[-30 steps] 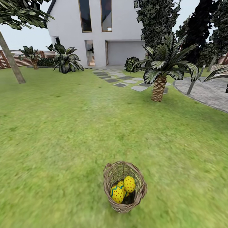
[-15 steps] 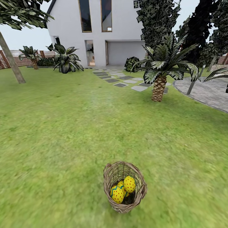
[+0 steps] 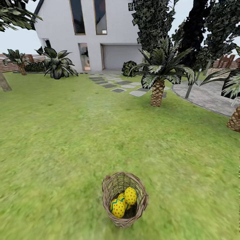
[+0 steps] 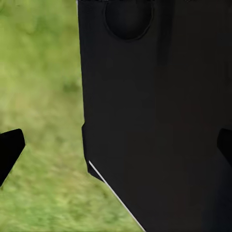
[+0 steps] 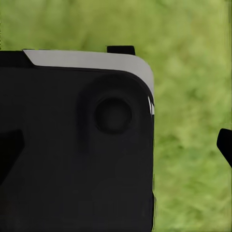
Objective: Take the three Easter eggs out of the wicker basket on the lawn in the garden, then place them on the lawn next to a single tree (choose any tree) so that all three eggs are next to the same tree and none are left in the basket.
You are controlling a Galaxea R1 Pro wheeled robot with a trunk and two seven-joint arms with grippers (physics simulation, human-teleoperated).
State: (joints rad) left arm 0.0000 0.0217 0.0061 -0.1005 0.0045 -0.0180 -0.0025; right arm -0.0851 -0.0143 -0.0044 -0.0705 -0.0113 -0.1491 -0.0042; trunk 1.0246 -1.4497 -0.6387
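mottled lawn (image 3: 66, 140), woven round wicker basket (image 3: 124, 199) cradling dotted easter eggs (image 3: 130, 195); both grippers open

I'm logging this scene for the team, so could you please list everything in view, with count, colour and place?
wicker basket: one, brown, on the near lawn.
Easter eggs: yellow with red dots, inside the basket; two clear, a third partly hidden.
lawn: green, mottled, all around.
palms: scaly trunks, mid lawn and right edge.
house: white, at the back.
stepping stones: grey, toward the house.
fence: brown slats, far left.
left gripper: fingertips dark, wide apart, over grass.
right gripper: the same.
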